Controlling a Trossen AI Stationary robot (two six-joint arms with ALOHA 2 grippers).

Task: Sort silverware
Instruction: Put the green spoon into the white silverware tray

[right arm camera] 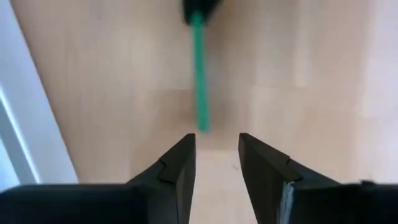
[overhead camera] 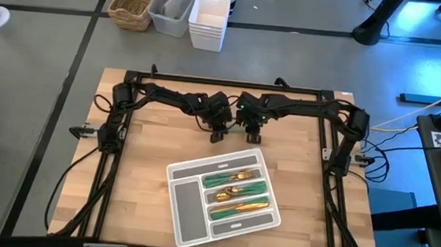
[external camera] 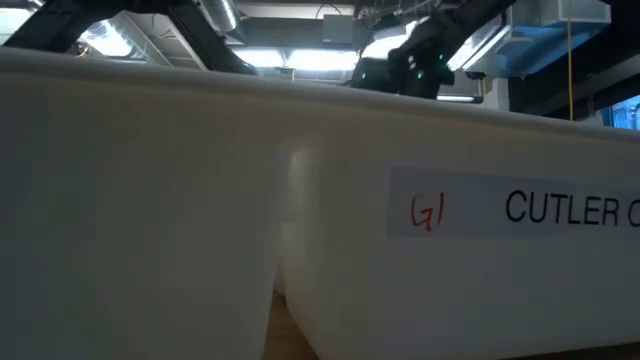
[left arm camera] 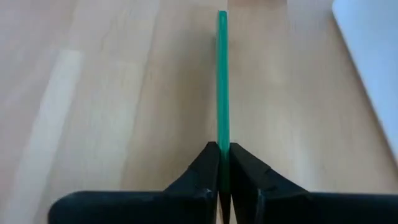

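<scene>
Most of the silverware (overhead camera: 235, 192) already lay in the grey tray (overhead camera: 185, 202) near the front of the tabletop (overhead camera: 138, 164), gold heads and green handles grouped in three of its compartments. One piece (left arm camera: 222, 74) was apparently still outside: its green handle stood clamped between the closed fingers of the left end effector (left arm camera: 224, 155), above bare wood behind the tray. The right end effector (right arm camera: 216, 155) hung just beside it, fingers apart and empty. Judging by this, sorting was nearly finished, with that held piece left to place.
</scene>
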